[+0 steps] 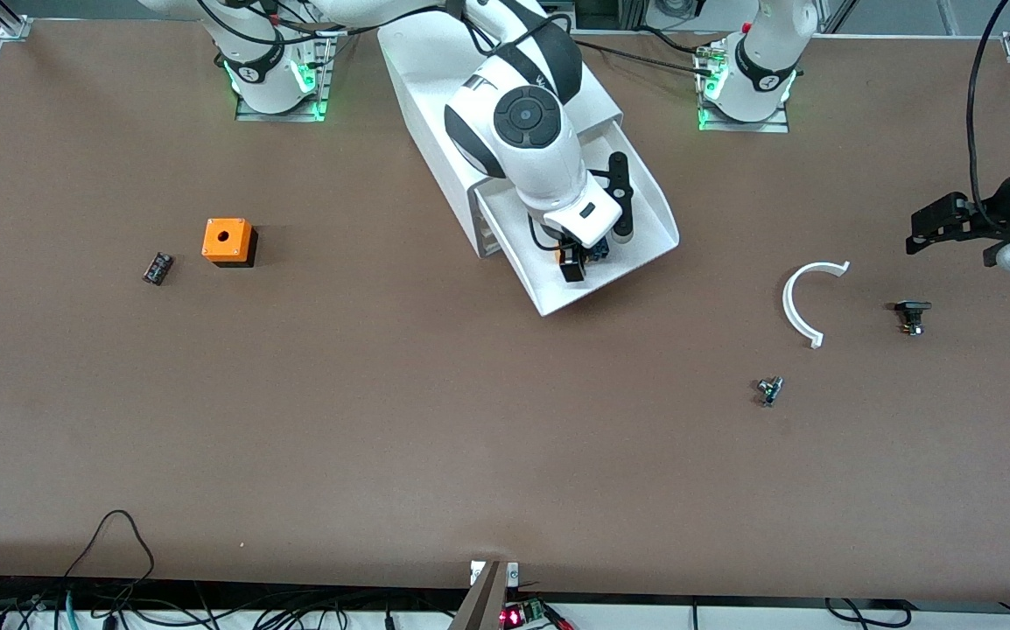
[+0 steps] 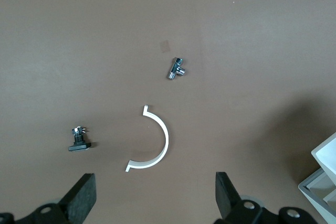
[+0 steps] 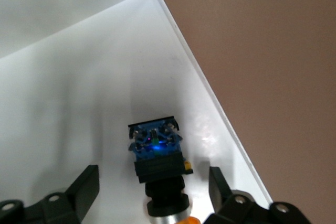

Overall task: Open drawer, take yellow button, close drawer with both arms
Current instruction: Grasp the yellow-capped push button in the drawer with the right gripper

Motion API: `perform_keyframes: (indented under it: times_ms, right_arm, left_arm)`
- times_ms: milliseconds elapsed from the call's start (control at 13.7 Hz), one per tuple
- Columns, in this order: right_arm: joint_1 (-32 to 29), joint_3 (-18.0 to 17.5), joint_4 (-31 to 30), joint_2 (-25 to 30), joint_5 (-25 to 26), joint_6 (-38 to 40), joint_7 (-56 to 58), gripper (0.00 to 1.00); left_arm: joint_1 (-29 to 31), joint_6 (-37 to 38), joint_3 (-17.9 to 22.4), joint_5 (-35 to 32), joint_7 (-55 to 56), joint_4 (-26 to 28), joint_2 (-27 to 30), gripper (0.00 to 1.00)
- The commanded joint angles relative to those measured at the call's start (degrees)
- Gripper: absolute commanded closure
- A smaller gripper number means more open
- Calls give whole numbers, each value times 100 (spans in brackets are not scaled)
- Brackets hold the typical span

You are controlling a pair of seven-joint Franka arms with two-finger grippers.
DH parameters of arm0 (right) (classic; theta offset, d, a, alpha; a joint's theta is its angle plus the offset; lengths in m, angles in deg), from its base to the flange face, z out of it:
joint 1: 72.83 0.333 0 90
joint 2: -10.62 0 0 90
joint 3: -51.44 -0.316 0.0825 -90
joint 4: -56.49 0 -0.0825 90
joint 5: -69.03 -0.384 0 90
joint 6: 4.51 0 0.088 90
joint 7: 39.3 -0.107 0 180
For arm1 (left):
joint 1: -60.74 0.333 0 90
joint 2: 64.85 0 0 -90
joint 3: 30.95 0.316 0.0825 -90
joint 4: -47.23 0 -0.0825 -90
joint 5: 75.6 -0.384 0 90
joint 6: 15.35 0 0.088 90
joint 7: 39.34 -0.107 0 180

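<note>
The top drawer (image 1: 649, 203) of the white cabinet (image 1: 422, 79) stands pulled out. The button (image 3: 157, 163) lies on its side on the drawer floor near a side wall, with blue and black body and an orange cap at the picture's edge. It shows partly under the hand in the front view (image 1: 594, 255). My right gripper (image 3: 155, 184) is down in the drawer (image 3: 79, 77), open, one finger on each side of the button, not closed on it; it also shows in the front view (image 1: 578, 261). My left gripper (image 1: 918, 233) waits open and empty over the table at the left arm's end (image 2: 155, 195).
An orange box with a hole (image 1: 228, 241) and a small dark part (image 1: 157, 268) lie toward the right arm's end. A white arc piece (image 1: 807, 297) (image 2: 157, 142), a dark part (image 1: 911, 315) (image 2: 80, 141) and a small metal part (image 1: 768, 390) (image 2: 177, 68) lie near the left gripper.
</note>
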Motion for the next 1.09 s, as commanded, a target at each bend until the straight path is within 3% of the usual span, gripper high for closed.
perform_keyframes:
  times_ms: [0,291,583,1020]
  right_arm:
    - [194,236,208,-94,75,94,125,32]
    - [283,334,208,-94,75,94,240,54]
    - [300,334,208,-77,75,94,249,67]
    - [213,325,42,361,66,163,231,74]
  left_arm:
    - [16,-67,-22,-17,28,98,115,0]
    - [16,-67,-39,-17,37,89,106,0]
    - [16,-67,-31,80,37,80,80,0]
    - [34,-375,-162,150,597,195,27,0]
